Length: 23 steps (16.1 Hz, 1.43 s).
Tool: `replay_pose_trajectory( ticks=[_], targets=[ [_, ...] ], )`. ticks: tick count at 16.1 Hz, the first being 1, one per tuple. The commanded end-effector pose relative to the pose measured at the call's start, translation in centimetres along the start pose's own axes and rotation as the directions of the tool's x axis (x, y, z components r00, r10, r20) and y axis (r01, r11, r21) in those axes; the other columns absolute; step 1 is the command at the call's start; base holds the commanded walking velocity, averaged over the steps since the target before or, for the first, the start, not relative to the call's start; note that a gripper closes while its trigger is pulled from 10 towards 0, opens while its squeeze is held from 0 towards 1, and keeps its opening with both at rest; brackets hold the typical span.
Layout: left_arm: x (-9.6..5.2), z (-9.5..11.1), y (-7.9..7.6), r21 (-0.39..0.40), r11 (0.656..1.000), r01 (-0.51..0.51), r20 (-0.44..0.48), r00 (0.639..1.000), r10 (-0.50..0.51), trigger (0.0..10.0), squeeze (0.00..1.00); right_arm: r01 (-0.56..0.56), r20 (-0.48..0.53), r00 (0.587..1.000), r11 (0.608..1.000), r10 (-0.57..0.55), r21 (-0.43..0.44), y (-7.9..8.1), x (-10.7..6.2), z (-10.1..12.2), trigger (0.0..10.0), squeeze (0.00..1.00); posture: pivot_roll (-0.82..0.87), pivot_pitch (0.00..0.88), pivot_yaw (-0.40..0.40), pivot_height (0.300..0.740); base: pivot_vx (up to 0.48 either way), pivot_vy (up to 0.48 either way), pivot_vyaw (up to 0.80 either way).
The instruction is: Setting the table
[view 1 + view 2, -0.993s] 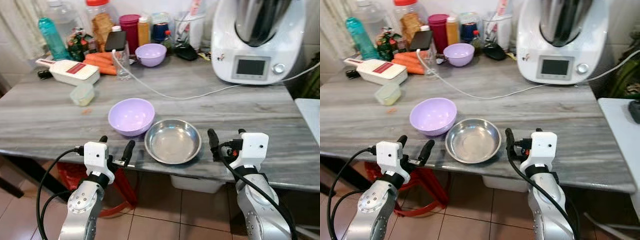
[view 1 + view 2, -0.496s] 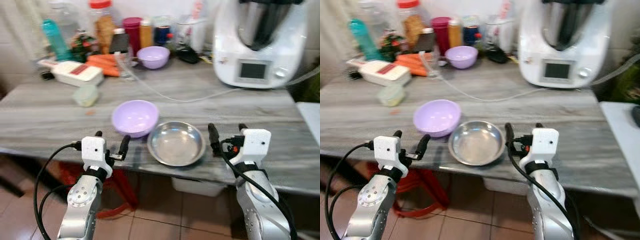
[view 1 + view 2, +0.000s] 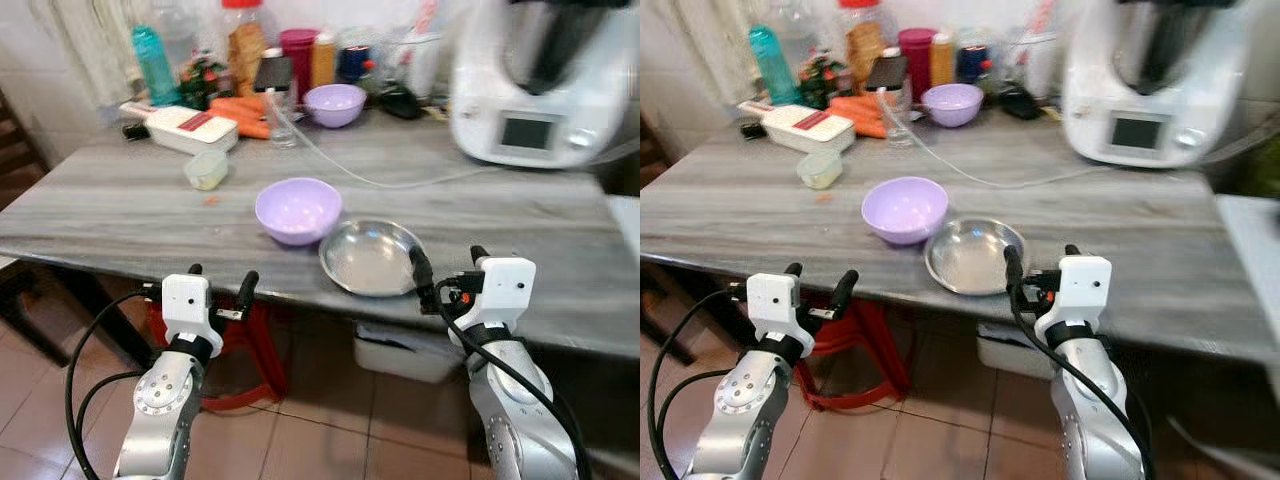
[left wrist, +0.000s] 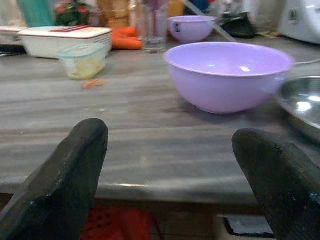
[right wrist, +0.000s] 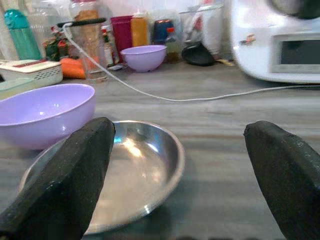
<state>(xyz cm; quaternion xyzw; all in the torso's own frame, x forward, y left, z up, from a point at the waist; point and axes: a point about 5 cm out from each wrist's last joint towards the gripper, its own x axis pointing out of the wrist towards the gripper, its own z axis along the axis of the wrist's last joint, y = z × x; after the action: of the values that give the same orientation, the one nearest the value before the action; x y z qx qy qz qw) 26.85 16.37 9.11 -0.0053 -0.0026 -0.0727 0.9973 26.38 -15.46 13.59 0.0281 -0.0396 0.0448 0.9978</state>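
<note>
We see the steel dish (image 3: 371, 257) lying flat, mouth up, at the table's (image 3: 120, 200) near edge, touching the lavender bowl (image 3: 298, 209) to its far left; being round, neither has a long axis. Both grippers, left (image 3: 218, 293) and right (image 3: 445, 272), hover with fingers apart, just short of that edge.

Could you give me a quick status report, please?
Left gripper and right gripper open, empty, at table edge. Purple bowl beside steel dish, untouched. White cable behind them.

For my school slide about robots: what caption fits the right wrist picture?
Right tool, fingers open, faces a steel dish beside a purple bowl on the grey table.
</note>
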Motion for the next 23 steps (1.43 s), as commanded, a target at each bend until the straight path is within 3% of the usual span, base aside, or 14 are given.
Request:
replay_pose_trajectory(
  ticks=[1, 14, 23],
  targets=[
    [0.01, -0.05, 0.23, 0.009, 1.0, -0.008, -0.011, 1.0, 0.008, 10.0, 0.0, 0.012, -0.004, 1.0, 1.0, -0.012, 0.0, -0.28, -0.08, -0.14, 10.0, 0.0, -0.03, 0.0, 0.076, 0.74, -0.337, 0.0, 0.0],
    [-0.02, -0.2, 0.08, 0.015, 1.0, 0.014, -0.013, 1.0, -0.014, 10.0, 0.0, 0.024, -0.011, 1.0, 1.0, -0.024, -0.008, -0.3, -0.36, -0.47, 10.0, 0.0, -0.03, 0.004, 0.084, 0.74, -0.333, 0.0, 0.0],
    [-0.26, -0.14, -0.07, -0.001, 0.999, 0.034, 0.003, 0.999, -0.034, 10.0, 0.0, 0.026, -0.005, 1.0, 1.0, -0.026, -0.006, -0.22, -0.28, -0.47, 10.0, 0.0, -0.02, 0.005, 0.084, 0.74, 0.0, 0.0, 0.0]
  ],
)
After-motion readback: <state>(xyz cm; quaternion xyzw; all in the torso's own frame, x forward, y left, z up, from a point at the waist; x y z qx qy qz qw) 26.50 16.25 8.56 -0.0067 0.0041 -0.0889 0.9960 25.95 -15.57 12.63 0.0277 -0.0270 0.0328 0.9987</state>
